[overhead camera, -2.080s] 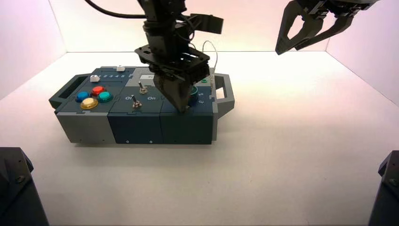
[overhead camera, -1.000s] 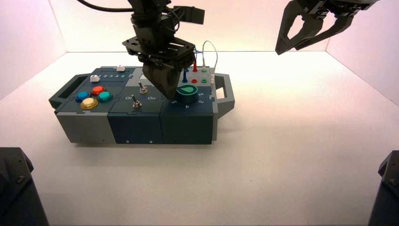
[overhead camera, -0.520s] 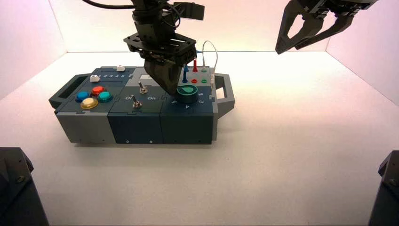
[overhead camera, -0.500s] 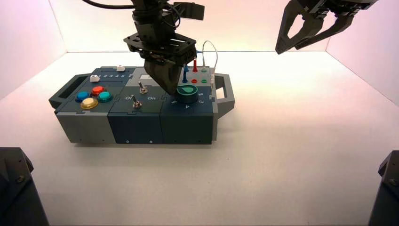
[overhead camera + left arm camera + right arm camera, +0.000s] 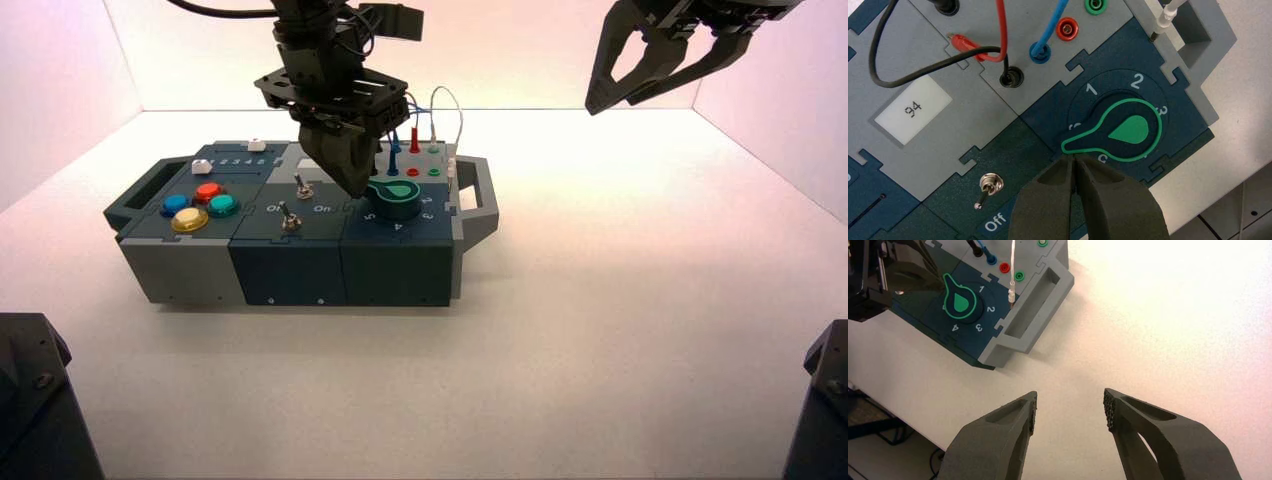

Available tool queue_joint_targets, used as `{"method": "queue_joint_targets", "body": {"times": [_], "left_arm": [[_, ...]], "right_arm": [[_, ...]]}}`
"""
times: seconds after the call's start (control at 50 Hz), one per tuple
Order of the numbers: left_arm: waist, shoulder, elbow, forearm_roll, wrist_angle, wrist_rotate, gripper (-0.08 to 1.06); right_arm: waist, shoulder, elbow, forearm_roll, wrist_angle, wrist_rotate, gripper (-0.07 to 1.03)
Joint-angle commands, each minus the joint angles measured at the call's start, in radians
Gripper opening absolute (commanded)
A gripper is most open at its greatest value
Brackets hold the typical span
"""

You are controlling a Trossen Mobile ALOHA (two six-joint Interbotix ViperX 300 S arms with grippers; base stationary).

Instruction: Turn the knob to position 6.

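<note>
Four round push-buttons (image 5: pixel 189 219), two metal toggle switches (image 5: pixel 290 219), two white sliders (image 5: pixel 201 167), one knob (image 5: pixel 397 200).

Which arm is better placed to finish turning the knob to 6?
Left, I'd say: its closed end effector is right at the pointed tip of the knob, between digits 5 and 6. The right end effector hangs open over the table, well off the box.

At the upper left, the left gripper (image 5: pixel 940 284) is right beside the knob's (image 5: pixel 962 302) pointed tip! Digits 1, 2, 3 and 4 ring the dial, a white wire (image 5: pixel 1012 270) hangs by the box's grey handle (image 5: pixel 1035 310), near red (image 5: pixel 1005 267) and green sockets (image 5: pixel 1019 276). Down at the bottom, the right gripper (image 5: pixel 1070 407) waits, fingers wide apart over the pale table (image 5: pixel 1148 340).
</note>
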Motion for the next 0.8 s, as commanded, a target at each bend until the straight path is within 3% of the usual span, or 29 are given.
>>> {"method": "queue_joint_targets", "body": {"times": [0.02, 0.8], "left_arm": [[0.011, -0.021, -0.020, 0.002, -0.006, 0.005, -0.03], [0.015, 0.014, -0.044, 0.002, -0.006, 0.005, -0.03]], "right_arm": [[0.002, -0.008, -0.017, 0.002, -0.003, -0.003, 0.70], [0.002, -0.014, -0.015, 0.002, -0.003, -0.003, 0.70]]}}
